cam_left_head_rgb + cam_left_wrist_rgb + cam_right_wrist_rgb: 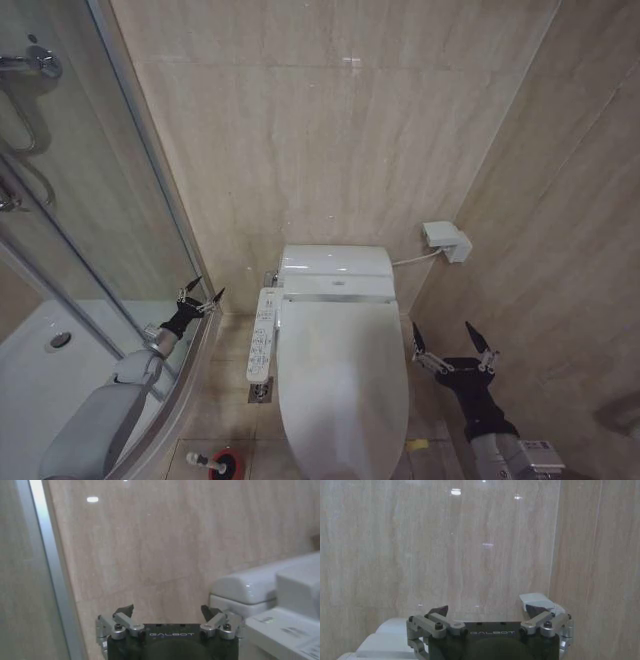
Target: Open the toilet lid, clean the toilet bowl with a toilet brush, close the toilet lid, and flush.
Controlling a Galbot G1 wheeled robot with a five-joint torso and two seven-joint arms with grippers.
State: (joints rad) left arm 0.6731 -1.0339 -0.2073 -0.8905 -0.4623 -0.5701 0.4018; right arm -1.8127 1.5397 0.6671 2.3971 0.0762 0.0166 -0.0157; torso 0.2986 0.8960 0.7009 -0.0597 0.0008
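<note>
Beige tiled walls frame the closed toilet lid [343, 370] at lower centre, which I judge glossy, stiff and slippery, best lifted by its front edge, while my left gripper [201, 297] and right gripper [453, 349] hover spread, empty.

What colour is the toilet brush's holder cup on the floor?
Red holder cup, clearest in the head view.

Toilet lid [342, 385] glossy white, plain; small yellow-green tab at its right edge. Toilet brush [213, 462]: dark head, red cup, white handle, partly cut off so hard to be sure. Walls [330, 140] beige with faint vertical veining. Left gripper [201, 295] and right gripper [455, 347] black with silver joints.
</note>
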